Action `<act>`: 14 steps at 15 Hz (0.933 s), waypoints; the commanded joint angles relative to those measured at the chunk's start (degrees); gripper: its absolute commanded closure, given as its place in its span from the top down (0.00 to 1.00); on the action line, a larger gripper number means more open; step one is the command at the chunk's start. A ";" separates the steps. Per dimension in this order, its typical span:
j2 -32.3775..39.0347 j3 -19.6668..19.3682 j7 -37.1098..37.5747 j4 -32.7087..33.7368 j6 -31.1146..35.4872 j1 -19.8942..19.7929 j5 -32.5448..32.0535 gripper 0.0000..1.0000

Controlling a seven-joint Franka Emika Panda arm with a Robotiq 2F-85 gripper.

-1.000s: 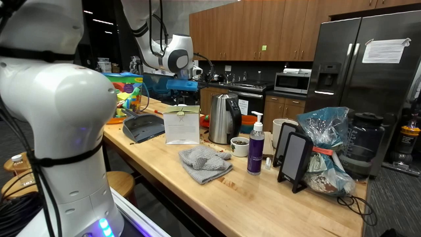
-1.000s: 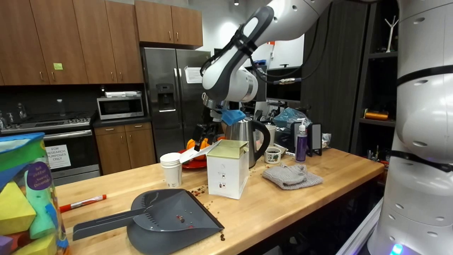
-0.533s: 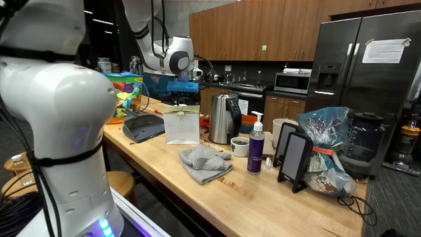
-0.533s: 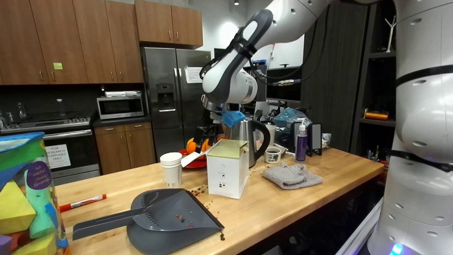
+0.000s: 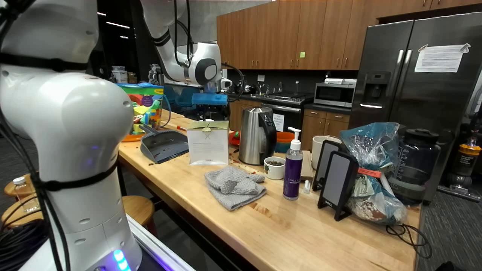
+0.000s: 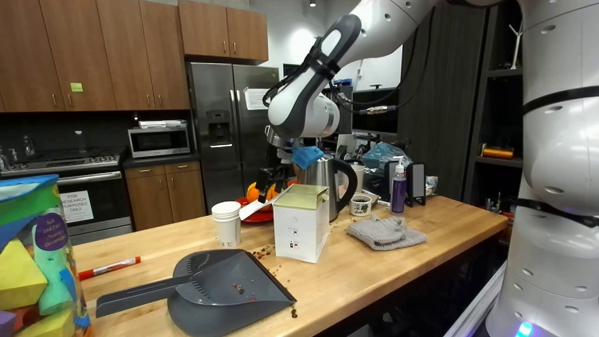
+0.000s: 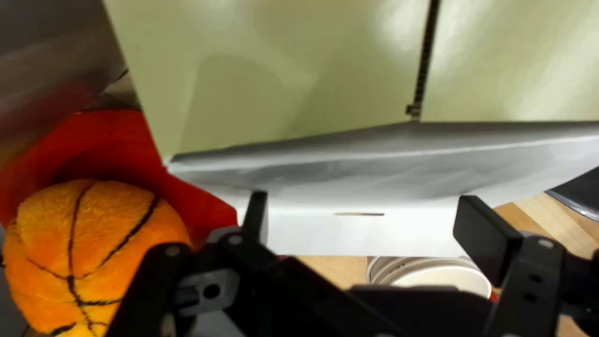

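The pincer hangs above the desk with its two black fingers spread well apart, one toward either end of a slotted white flap that shows across the gap. That flap belongs to a white box standing upright on the desk, just beside the pincer — its pale green top lies close by too. Whether either finger touches the flap I cannot tell. Near the pincer, on a red dish, rests an orange ball marked with black lines; a steel kettle stands near as well, beside the box. Lower than the pincer, past the flap's edge in the wrist view, is a stack of paper cups. Farther from the pincer lie a grey dustpan — holding small dark and red grains — and a crumpled grey cloth, with a purple pump bottle near it.
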 commanded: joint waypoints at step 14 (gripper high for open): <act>-8.62 0.75 12.73 -3.18 1.91 0.66 -16.25 1.00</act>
